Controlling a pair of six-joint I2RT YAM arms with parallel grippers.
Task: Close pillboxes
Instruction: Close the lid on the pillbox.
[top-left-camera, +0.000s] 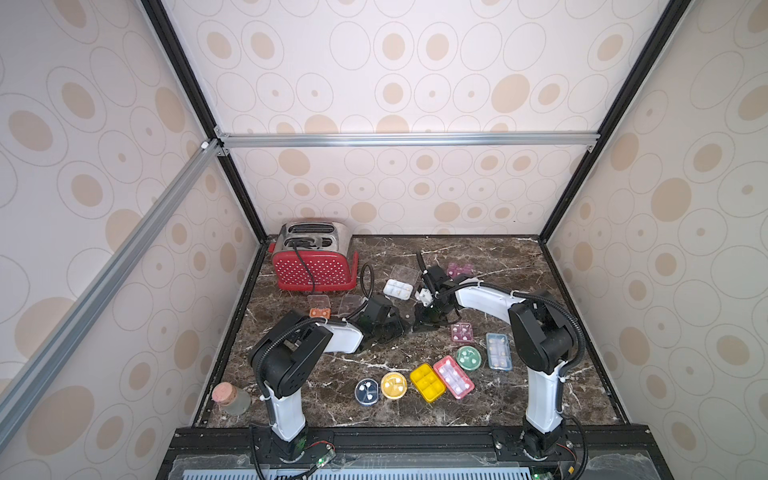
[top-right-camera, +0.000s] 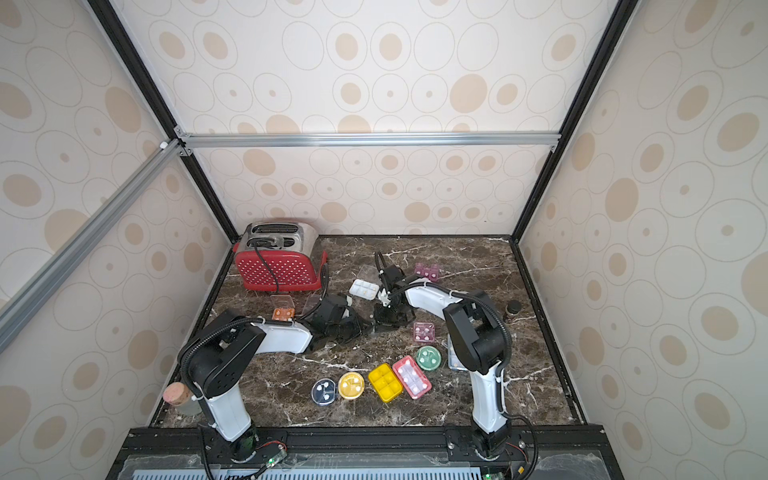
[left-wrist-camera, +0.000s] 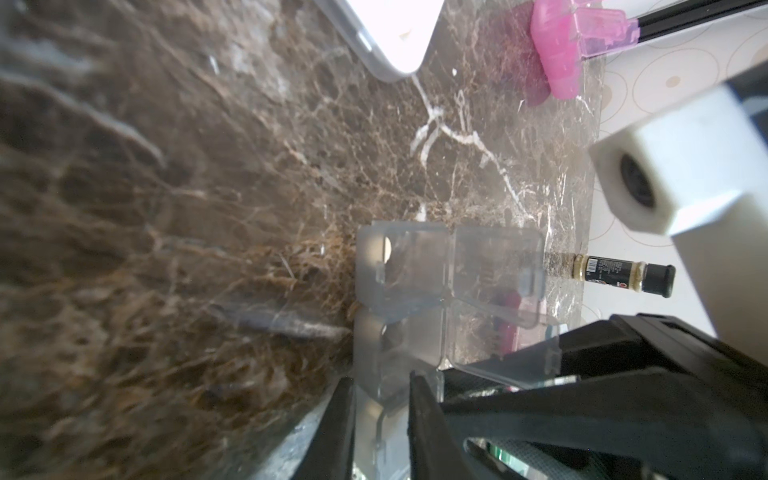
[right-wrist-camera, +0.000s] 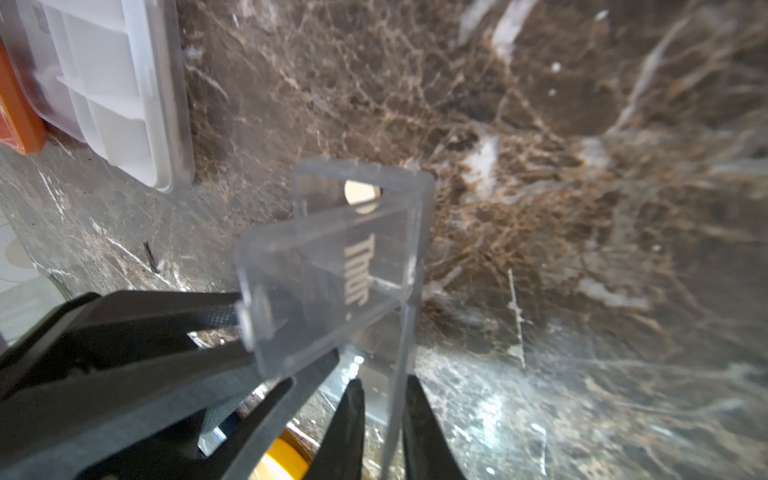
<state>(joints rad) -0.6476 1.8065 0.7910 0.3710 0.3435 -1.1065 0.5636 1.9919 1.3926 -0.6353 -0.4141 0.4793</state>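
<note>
Pinching a clear pillbox (right-wrist-camera: 332, 257) from two sides, I have it near the middle of the brown, white-veined marble table (top-left-camera: 498, 266), just below the centre of the frame in both top views. My left gripper (left-wrist-camera: 382, 419) has its black fingers set narrow against the frosted, square-celled body. My right gripper (right-wrist-camera: 382, 419) is equally narrow, clamped on a thin see-through wall of the same box.

Only the right wrist view shows the pale letters "Thur" on a flat, half-raised lid. Both wrist views show a round cream pill (right-wrist-camera: 361, 193) in the end cell. From above, the box is almost lost among the black gripper parts.

The top views show a glossy white pillbox (top-left-camera: 397, 288) with ribbed cells and a raised clear lid just to the upper left of my grippers. A pink pillbox (top-left-camera: 460, 270) sits to the upper right. A curved row of coloured pillboxes (top-left-camera: 427, 382), round and rectangular, runs across the lower middle. A small black-capped bottle (top-right-camera: 513, 308) shows right of my right arm in a top view, and also in the left wrist view.
</note>
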